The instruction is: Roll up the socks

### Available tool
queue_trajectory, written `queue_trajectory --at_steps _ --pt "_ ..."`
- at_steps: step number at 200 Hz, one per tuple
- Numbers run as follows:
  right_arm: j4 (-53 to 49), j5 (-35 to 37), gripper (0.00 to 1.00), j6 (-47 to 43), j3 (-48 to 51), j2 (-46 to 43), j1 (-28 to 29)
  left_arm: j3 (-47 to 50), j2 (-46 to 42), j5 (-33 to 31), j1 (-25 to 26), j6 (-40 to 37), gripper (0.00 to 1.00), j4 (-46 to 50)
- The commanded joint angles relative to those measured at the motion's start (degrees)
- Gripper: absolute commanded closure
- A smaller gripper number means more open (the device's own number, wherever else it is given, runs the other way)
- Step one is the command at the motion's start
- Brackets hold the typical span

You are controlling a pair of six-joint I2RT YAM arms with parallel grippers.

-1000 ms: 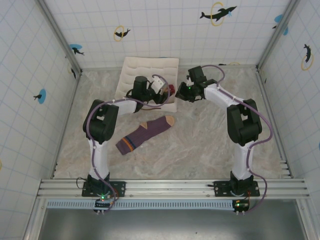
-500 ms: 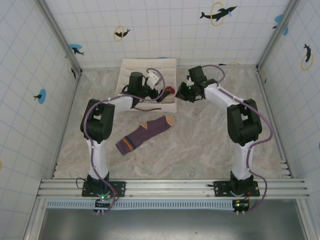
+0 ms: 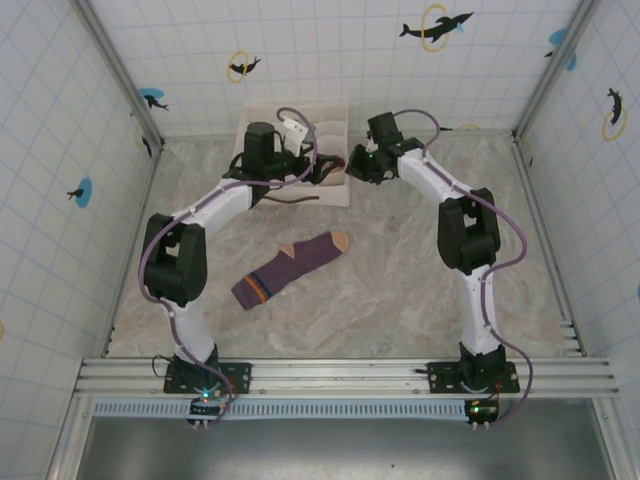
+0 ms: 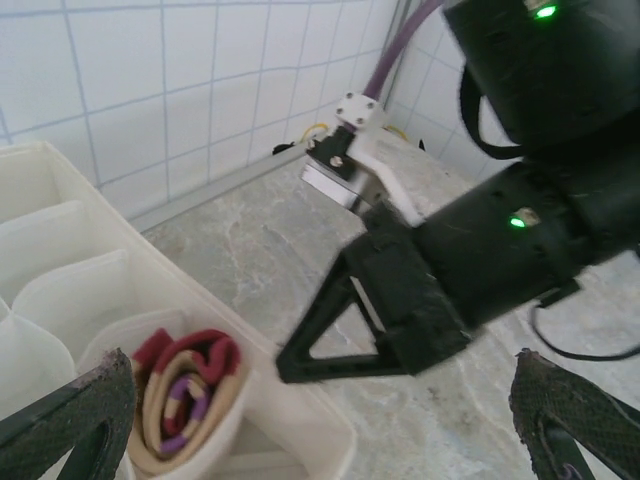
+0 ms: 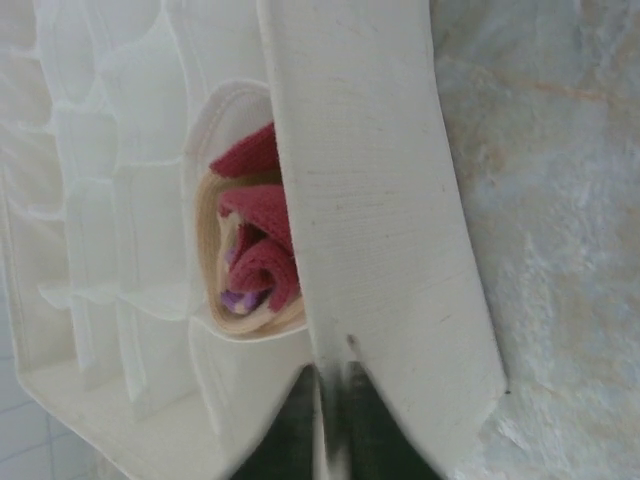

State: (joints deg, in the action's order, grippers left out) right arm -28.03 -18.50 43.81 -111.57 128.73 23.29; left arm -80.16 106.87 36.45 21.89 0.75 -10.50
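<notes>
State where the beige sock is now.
Seen from above, the beige sock sits rolled in a compartment along the right edge of the organiser box, beside the right gripper.

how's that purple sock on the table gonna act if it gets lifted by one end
The purple sock lies flat and limp on the table, so it will probably droop and fold. The thin knit looks light; pushed, it likely bunches rather than slides. Lying flat, it shouldn't roll.

The marble table (image 3: 400, 280) around the purple sock (image 3: 290, 268) is left open on every side. The right edge of the organiser box (image 3: 335, 125) is crowded by the left gripper (image 3: 322, 172) and the right gripper (image 3: 354, 166), and the compartment next to its corner one is filled by the rolled beige sock (image 4: 185, 395).
</notes>
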Motion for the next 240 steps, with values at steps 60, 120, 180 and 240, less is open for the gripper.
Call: queue_trajectory --at_steps 60,120,180,240 --pt "5.81 -9.09 0.12 -14.55 5.67 -13.07 0.31 18.04 -19.14 -4.8 -0.36 7.34 0.02 11.39" --pt "11.46 2.9 0.01 -20.75 31.14 -33.1 4.17 30.57 -27.86 -9.54 -0.36 11.06 0.02 16.81" --pt "21.34 11.11 0.01 -15.71 56.74 -48.48 8.87 38.41 -30.03 -15.91 1.77 16.07 0.02 21.57" --pt "22.49 23.11 0.01 -13.66 71.57 -58.84 17.14 45.42 -29.12 -16.43 5.54 20.22 0.03 18.8"
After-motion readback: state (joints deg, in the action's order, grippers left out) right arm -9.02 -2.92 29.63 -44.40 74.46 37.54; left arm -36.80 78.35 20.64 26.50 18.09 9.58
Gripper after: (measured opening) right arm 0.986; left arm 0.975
